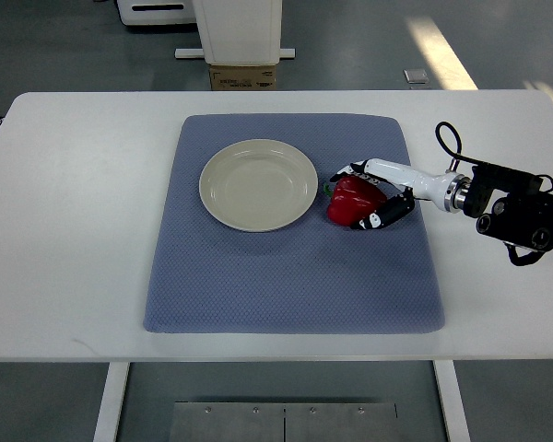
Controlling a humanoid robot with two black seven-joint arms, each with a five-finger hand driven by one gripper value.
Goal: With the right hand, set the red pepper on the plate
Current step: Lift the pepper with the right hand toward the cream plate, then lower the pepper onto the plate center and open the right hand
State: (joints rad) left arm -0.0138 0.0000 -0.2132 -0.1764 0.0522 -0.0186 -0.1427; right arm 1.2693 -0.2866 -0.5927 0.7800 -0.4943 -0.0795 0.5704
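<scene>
No text, label or number can be read. The cardboard box (pixel 243 77) on the floor beyond the worktop (pixel 83 230) carries dark print along its front, but it is too small and blurred to make out.

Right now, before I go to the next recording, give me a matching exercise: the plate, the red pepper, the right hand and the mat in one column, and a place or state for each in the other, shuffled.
Things:
1. plate
2. red pepper
3. right hand
4. mat

Places or states:
A. wrapped around the pepper, arm coming in from the right edge
B. blue-grey, spread flat on the white table
C. cream-coloured, with nothing on it
D. lying on the mat just right of the plate

Pairs: 1-C, 2-D, 3-A, 4-B
</scene>
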